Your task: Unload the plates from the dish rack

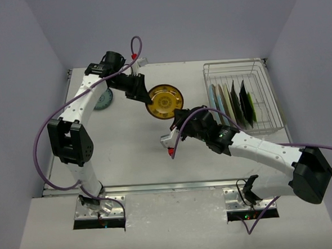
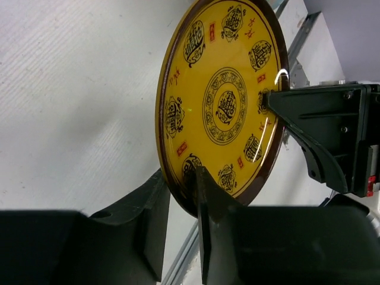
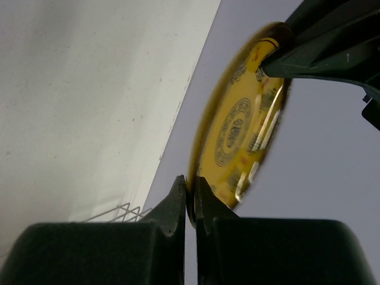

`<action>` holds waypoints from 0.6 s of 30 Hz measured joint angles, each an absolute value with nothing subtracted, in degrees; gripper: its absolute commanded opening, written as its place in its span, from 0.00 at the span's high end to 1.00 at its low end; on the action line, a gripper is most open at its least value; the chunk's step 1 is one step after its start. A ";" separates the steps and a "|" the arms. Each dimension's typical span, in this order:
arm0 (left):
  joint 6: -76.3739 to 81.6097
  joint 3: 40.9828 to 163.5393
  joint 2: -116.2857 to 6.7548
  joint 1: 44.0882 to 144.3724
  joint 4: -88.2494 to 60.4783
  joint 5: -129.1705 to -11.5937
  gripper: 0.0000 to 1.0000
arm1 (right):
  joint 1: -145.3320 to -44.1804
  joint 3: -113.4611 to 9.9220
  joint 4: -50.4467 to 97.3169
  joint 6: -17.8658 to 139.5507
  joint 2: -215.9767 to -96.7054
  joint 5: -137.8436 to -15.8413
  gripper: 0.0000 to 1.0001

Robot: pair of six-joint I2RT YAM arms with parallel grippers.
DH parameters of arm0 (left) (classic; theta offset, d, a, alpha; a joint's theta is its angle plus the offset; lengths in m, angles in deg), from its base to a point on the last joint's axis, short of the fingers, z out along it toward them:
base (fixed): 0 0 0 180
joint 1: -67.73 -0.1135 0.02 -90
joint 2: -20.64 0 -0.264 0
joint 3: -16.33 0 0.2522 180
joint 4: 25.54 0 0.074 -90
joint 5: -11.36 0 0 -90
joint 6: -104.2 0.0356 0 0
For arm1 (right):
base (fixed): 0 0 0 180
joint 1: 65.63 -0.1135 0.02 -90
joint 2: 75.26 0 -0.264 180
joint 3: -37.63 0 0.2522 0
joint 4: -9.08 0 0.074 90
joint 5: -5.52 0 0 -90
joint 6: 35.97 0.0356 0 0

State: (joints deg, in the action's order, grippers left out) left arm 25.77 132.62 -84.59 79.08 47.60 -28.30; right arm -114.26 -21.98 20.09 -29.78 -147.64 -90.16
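Left arm (image 1: 80,105), right arm (image 1: 258,150): jaws pinched.

The yellow plate (image 2: 222,104) is glossy and smooth, with bright glints on its face and dark brown rim. The table (image 2: 77,107) is matt white with a fine grain, the fingers (image 2: 145,219) at the lower edge matt black plastic, and the dish rack (image 1: 238,66) at upper right thin silvery metal wire.
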 measured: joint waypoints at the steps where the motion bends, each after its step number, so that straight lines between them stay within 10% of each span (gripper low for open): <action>1: 25.22 132.54 -84.59 79.08 47.34 -28.22 1.00 | -114.34 -21.54 19.71 -30.31 -147.64 -90.18 0.65; 3: 24.11 132.47 -84.61 78.99 46.71 -27.80 1.00 | -114.83 -20.48 18.23 -31.22 -147.75 -90.14 0.20; 5: 23.94 131.62 -84.47 78.32 45.58 -28.12 1.00 | -115.37 -19.86 16.08 -31.71 -147.87 -90.76 0.04; 18: 11.20 138.58 -97.10 48.52 33.92 -30.02 1.00 | -110.93 -27.23 21.75 -12.36 -148.99 -100.85 0.01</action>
State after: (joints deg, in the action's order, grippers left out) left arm 11.20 138.58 -97.10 48.52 33.92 -30.02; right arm -110.93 -27.23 21.75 -12.36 -148.99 -100.85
